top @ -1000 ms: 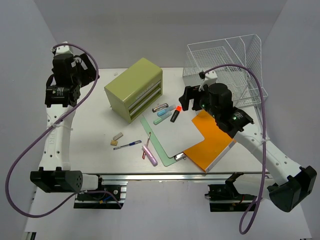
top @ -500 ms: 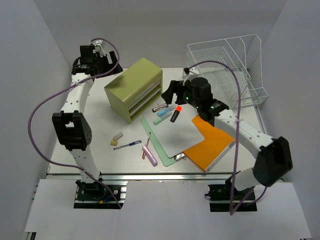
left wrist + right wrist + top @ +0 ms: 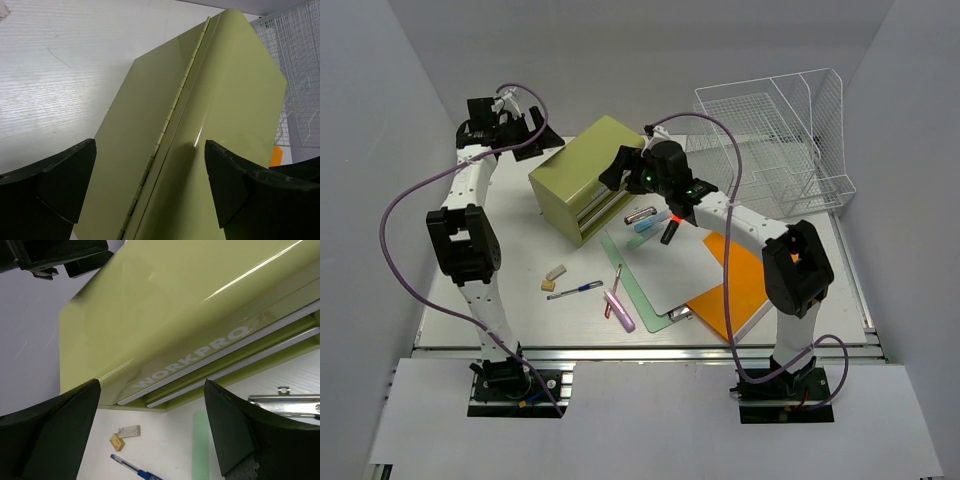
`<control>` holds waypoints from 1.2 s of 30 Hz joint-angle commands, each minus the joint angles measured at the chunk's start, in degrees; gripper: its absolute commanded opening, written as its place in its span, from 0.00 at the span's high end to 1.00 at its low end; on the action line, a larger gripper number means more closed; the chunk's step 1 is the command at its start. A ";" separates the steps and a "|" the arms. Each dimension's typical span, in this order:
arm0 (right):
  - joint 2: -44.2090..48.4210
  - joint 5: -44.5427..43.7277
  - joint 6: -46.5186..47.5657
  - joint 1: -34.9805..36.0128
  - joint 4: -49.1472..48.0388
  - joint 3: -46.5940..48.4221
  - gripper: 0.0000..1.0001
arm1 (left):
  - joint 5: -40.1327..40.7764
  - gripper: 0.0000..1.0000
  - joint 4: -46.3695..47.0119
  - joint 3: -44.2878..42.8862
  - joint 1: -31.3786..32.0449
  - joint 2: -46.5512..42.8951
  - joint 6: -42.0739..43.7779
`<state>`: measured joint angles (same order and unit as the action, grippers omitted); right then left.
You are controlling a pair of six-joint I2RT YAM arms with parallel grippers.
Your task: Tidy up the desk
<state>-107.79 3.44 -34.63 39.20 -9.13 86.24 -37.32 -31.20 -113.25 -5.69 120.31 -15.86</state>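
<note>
The desk (image 3: 500, 250) is a white tabletop with a silver front rail. On it lie a green clipboard with grey paper (image 3: 665, 268), an orange notebook (image 3: 745, 290), several markers (image 3: 655, 220), a blue pen (image 3: 575, 290), a pink pen (image 3: 619, 310) and two erasers (image 3: 554, 277). My left gripper (image 3: 538, 143) hangs open just behind the olive-green drawer box (image 3: 588, 178); its view looks down on the hinged lid (image 3: 200, 125), with the left gripper (image 3: 150, 182) empty. My right gripper (image 3: 618, 170) stands open at the box's front right, with the WORKPRO front (image 3: 200, 355) ahead of it.
A white wire tray rack (image 3: 775, 140) stands at the back right. Grey walls close in the back and sides. In the right wrist view the erasers (image 3: 125, 435) and blue pen (image 3: 135, 469) lie below the box, and the clipboard's clip (image 3: 285, 400) shows at right.
The left arm has swung from the far left in to the back of the drawer box. The right arm has moved left from over the notebook to the box's front. Both grippers stayed open.
</note>
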 commanded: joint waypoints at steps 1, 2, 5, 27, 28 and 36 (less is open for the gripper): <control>-1.72 0.51 -3.16 0.96 -3.70 4.11 0.11 | -5.74 0.02 1.32 -0.92 0.24 0.36 -1.36; -2.33 0.69 -3.33 1.05 -3.79 5.16 0.11 | -6.27 0.02 1.32 -0.92 0.24 0.62 -1.46; -3.92 1.30 -4.30 1.32 -4.76 6.05 0.11 | -8.99 0.02 1.49 -1.09 0.33 1.59 -2.42; -8.67 3.50 -10.19 1.41 -8.02 8.07 0.11 | -18.75 0.02 6.94 2.69 0.24 2.65 -6.38; -8.58 3.33 -10.45 1.41 -8.10 7.90 0.11 | -18.93 0.02 6.94 2.69 0.33 2.73 -6.55; -7.70 1.83 -11.69 1.67 -11.35 4.99 0.10 | -19.90 0.02 7.47 2.77 0.25 2.91 -7.00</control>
<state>-115.24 6.11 -44.97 40.36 -14.68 91.33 -55.00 -24.77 -110.93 -5.52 123.48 -22.94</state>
